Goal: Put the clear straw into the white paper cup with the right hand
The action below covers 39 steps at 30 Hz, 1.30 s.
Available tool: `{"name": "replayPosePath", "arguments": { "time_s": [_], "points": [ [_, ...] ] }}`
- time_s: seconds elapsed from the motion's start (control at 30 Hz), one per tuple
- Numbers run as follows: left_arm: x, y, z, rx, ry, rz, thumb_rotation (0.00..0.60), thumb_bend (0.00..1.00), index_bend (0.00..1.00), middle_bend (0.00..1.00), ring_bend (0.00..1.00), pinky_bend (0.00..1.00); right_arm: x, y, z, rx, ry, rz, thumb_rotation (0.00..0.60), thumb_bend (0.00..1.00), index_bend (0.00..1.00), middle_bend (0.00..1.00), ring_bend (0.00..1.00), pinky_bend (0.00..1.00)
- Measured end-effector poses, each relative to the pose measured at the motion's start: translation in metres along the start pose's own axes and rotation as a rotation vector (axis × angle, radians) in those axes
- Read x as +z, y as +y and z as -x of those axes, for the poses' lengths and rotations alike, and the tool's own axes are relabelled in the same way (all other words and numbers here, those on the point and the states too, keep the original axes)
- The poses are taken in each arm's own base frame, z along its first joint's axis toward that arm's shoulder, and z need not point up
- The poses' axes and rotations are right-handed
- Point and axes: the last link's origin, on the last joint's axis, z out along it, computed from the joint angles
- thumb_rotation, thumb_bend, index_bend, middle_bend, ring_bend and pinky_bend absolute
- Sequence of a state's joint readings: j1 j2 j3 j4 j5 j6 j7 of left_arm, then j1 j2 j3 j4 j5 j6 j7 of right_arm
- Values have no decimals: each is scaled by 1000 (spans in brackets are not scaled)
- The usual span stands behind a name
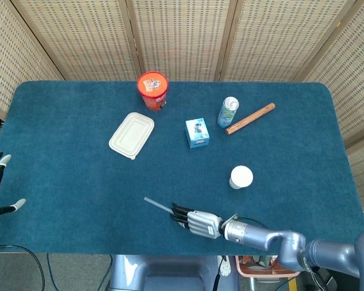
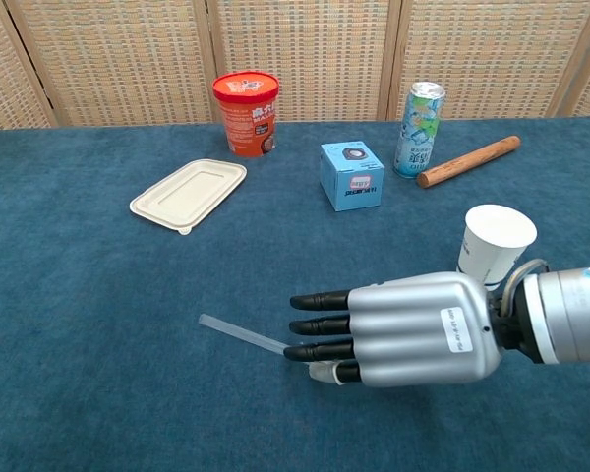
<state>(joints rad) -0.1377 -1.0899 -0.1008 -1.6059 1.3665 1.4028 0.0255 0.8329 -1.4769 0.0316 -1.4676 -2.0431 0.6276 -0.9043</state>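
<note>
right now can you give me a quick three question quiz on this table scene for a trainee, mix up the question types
1. True or false: the clear straw is already standing in the white paper cup.
2. Multiple choice: which thing stands nearest the wooden rolling pin? A) the orange tub B) the drink can C) the takeaway box lid
3. Fill in: the right robot hand is low over one end of the straw with its fingers stretched out, on the ____ cloth of the table.

Key
1. False: the straw lies flat on the table and the cup stands apart from it.
2. B
3. blue
</note>
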Motion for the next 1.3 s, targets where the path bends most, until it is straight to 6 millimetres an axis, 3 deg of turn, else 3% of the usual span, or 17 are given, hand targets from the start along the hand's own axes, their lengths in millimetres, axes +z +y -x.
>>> {"name": "replayPosePath", "arguments": {
  "time_s": [0.43,0.67,0.93,1.03,1.3],
  "points": [
    [0,0,1,4,-5,-2,600,63,0,0,0,0,-18,16,20,-12,-54,106,600,772,221,0,0,0],
    [2,0,3,3,-16,-3,600,64,0,0,0,0,-22,23,12,84,6,138,600,762,221,20,0,52],
    [3,-2,1,-6,-16,-6,600,64,0,0,0,0,-8,57,0,568,101,321,600,196,221,0,0,0],
    [3,-2,1,-8,-16,-4,600,64,0,0,0,0,2,71,-2,703,90,396,600,120,221,0,0,0],
    [4,-4,0,-21,-18,-4,600,64,0,0,0,0,35,78,-11,946,1,481,600,93,229,0,0,0]
  ]
}}
